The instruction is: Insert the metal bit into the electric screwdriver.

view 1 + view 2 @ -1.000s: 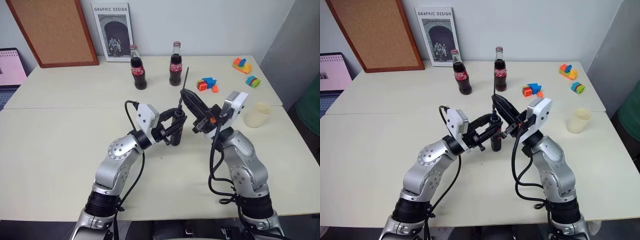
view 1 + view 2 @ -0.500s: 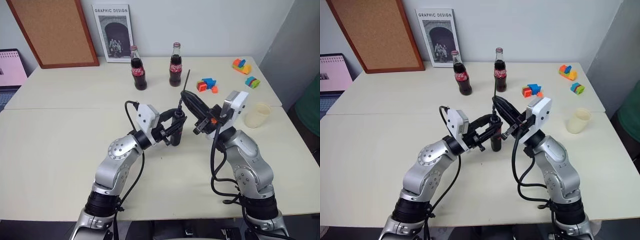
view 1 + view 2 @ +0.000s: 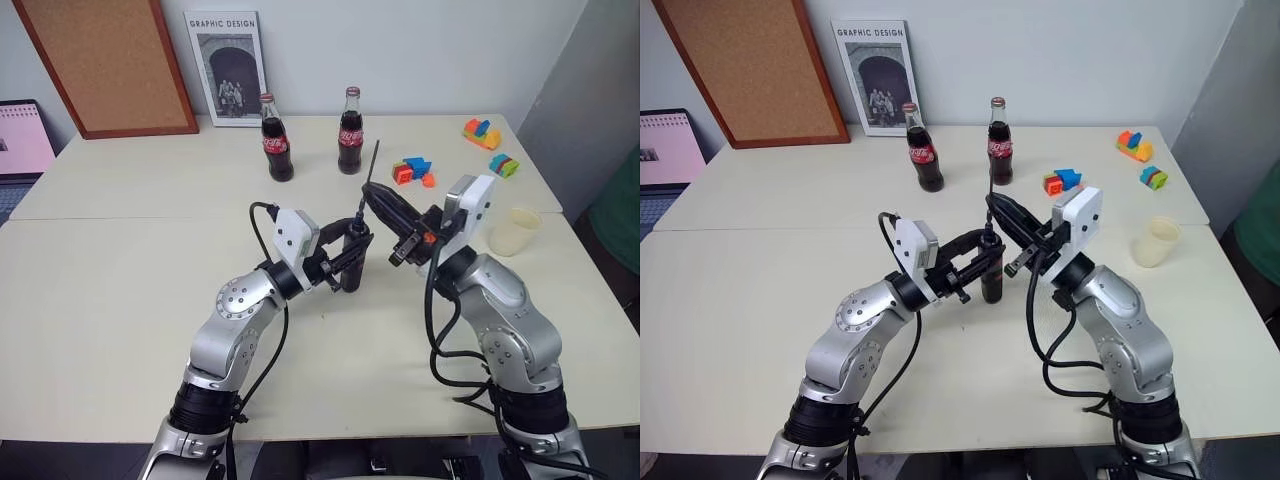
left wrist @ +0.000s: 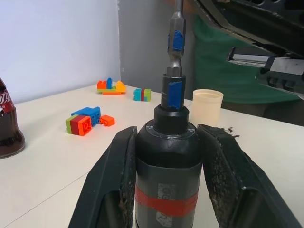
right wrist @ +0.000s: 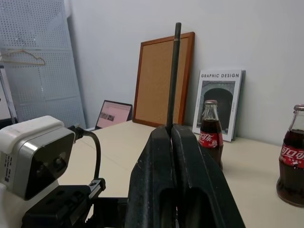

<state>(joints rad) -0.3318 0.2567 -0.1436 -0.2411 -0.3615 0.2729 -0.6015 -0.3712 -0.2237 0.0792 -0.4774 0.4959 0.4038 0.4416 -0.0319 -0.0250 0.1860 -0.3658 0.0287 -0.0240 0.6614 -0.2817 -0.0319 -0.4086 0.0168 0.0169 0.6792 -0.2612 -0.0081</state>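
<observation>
Holding the electric screwdriver (image 4: 167,156) upright above the bench (image 3: 120,290), the left gripper (image 3: 352,255) has its two fingers (image 4: 114,185) clenched on the black barrel, one on each side, just above the red band. The dark bluish tip (image 4: 174,92) of the tool faces upward, and the lower end of the metal bit (image 4: 175,42) stands in the tip's opening in the left wrist view; how deep it sits cannot be told.

The right gripper (image 3: 378,197) is just beside the left, slightly above it and angled toward it. Its fingers (image 5: 190,156) are pressed together on the metal bit, grasping it partway along the rod. The bit runs nearly vertical: the upper part projects well above the closed fingers, and the lower part reaches down to the screwdriver tip.

Items on the far part of the bench:
- two cola bottles (image 3: 272,140), upright, near the wall;
- coloured toy bricks (image 3: 413,170), in separate small groups to the right;
- a paper cup (image 3: 516,230), upright, near the right edge.

A cork board (image 3: 105,60) and a printed poster (image 3: 226,65) lean against the wall.
</observation>
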